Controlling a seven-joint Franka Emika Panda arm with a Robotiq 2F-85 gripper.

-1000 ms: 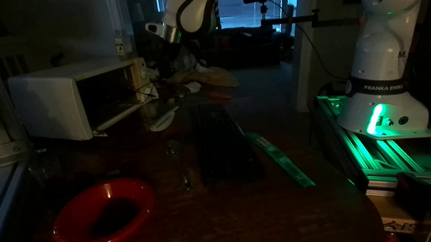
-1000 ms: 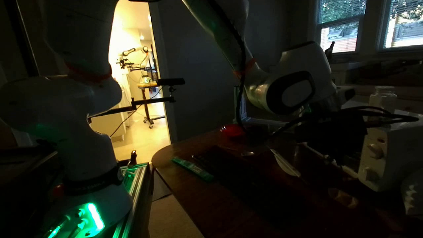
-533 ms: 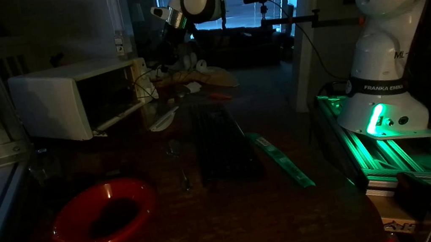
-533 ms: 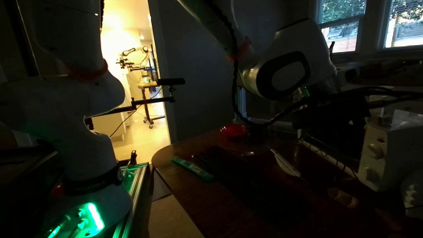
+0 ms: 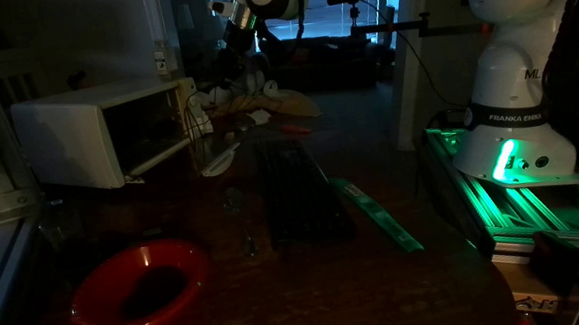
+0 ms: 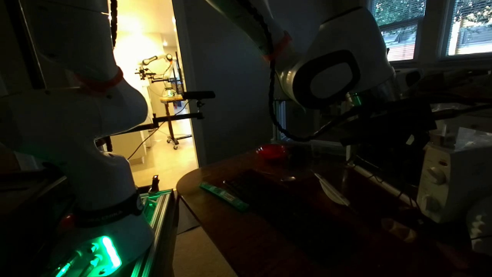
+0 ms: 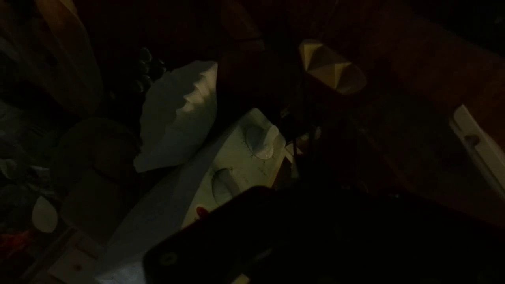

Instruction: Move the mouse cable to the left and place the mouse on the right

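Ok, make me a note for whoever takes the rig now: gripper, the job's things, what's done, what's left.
Gripper: in the air near the knob end of the oven; too dark to tell open or shut.
Mouse: can't make it out in any current view.
Cable: thin dark cords show at the oven's open front; may be it, not sure.
Done: nothing I can confirm.
Left: find the mouse, then, as I read it, cable to the left, mouse to the right.

The bowl (image 5: 106,293) is bright red. The worktop (image 5: 300,310) is dark brown, the keyboard (image 5: 301,195) black, the strip (image 5: 378,215) green. The oven (image 5: 65,141) is white with a red spot (image 7: 202,212). The arm (image 5: 506,55) is white with a black band (image 5: 509,117) and orange rings (image 6: 282,46).
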